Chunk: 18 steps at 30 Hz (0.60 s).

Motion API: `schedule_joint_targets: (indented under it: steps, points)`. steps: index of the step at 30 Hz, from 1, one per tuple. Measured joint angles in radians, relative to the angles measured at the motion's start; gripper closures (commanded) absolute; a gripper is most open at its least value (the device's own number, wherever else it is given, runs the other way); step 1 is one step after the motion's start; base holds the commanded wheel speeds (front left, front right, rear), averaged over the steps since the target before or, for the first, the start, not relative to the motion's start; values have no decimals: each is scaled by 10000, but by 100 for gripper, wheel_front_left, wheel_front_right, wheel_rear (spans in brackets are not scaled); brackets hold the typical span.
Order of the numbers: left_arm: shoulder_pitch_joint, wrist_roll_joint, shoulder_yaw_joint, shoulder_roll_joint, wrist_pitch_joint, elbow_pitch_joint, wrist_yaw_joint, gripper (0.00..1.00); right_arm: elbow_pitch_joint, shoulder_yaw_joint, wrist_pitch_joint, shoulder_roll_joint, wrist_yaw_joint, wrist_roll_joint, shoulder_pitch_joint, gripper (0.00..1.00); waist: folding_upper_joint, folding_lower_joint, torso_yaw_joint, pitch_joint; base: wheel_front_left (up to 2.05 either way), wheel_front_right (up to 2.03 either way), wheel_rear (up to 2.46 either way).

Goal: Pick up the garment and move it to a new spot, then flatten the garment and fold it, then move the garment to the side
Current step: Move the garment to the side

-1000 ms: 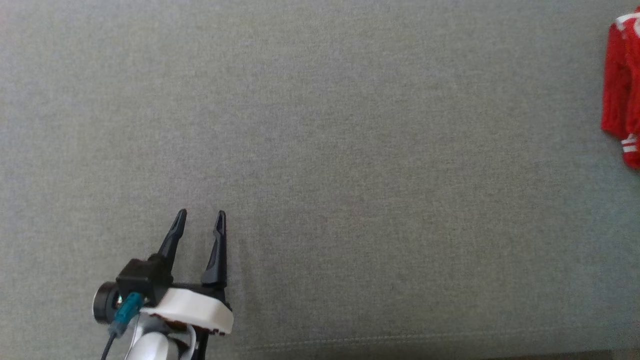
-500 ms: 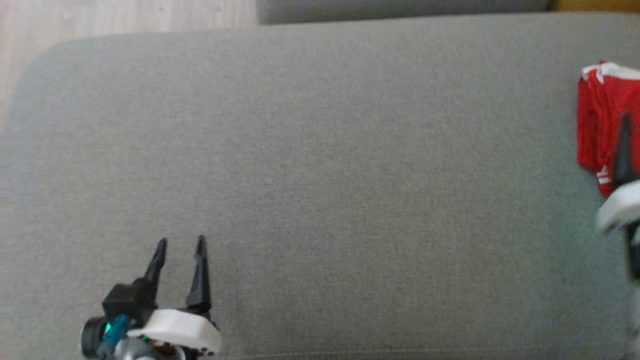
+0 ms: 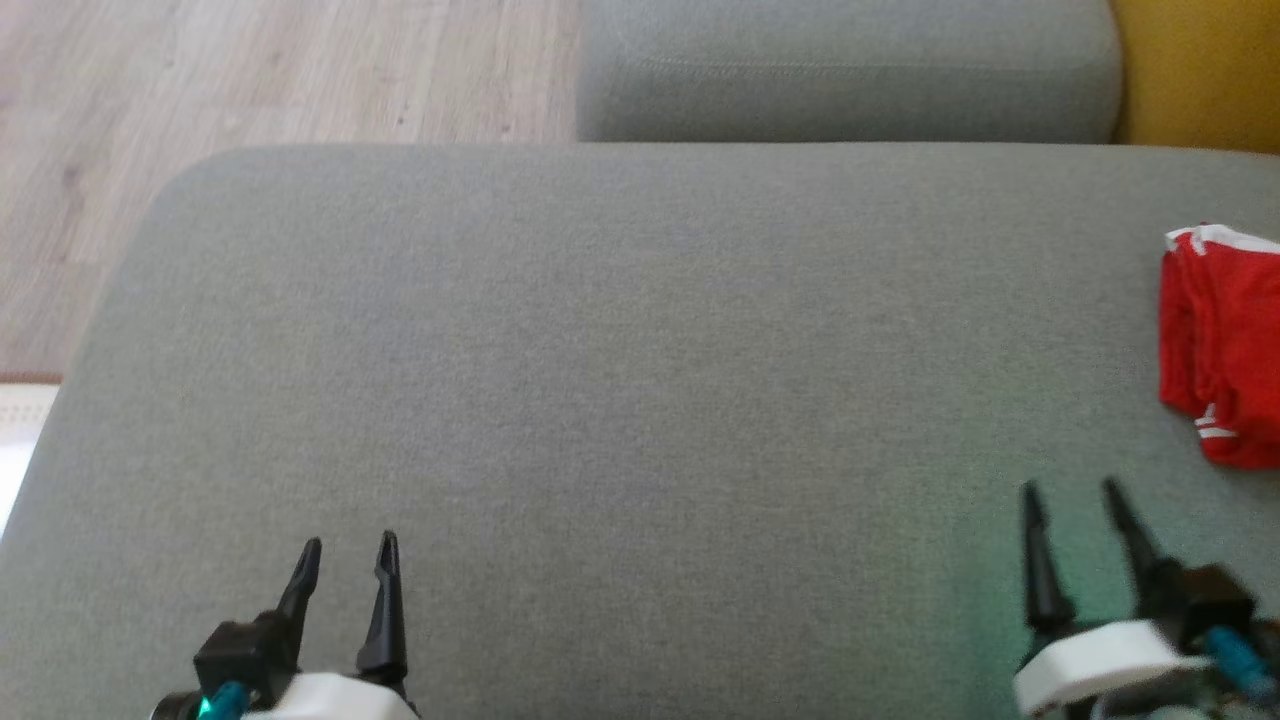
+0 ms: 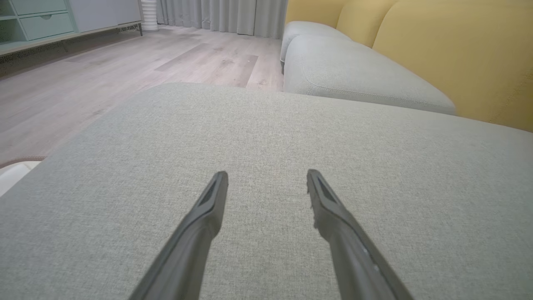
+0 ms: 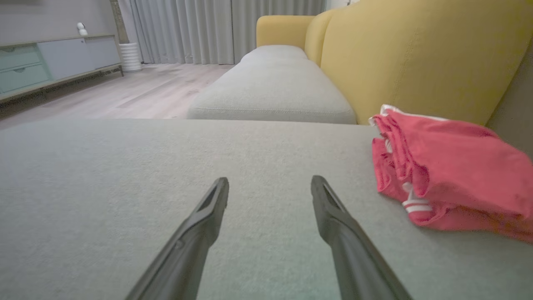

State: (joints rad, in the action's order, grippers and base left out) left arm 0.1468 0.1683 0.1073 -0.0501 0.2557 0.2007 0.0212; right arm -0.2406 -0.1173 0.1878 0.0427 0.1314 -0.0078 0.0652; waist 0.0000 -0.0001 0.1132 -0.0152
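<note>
We are judging the red garment (image 3: 1222, 340), lying in stacked layers at the grey sofa cushion's (image 3: 620, 340) right edge by the yellow backrest (image 5: 416, 58), folded and set aside, so we are best keeping clear and snagging no layer. Our left hand (image 3: 350, 542) and right hand (image 3: 1069, 489) are hovering low over the near edge, released, fingers spread and pointing forward; the right is near the garment, apart.

no readable text, labels, brands or numbers
</note>
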Motion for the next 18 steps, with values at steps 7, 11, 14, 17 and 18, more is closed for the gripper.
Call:
schedule_joint_targets:
  steps: [7,11,14,17,18]
  points:
    - [156,4,-167,2,0,127,-314,0,-713,537,508,-8,0,263,444,0,0,0,-195,253,0,0,0]
    - [155,4,-217,0,0,268,-408,0,-851,550,564,-8,0,272,482,0,0,0,-340,312,0,0,0]
    - [155,4,-217,0,0,309,-487,0,-869,522,600,-8,0,272,481,0,0,0,-448,333,0,0,0]
    - [155,4,-215,0,0,324,-487,0,-863,487,600,-8,0,270,481,0,0,0,-536,352,0,0,0]
    - [155,4,-215,0,0,328,-487,0,-832,476,600,-8,0,270,481,0,0,0,-561,350,0,0,0]
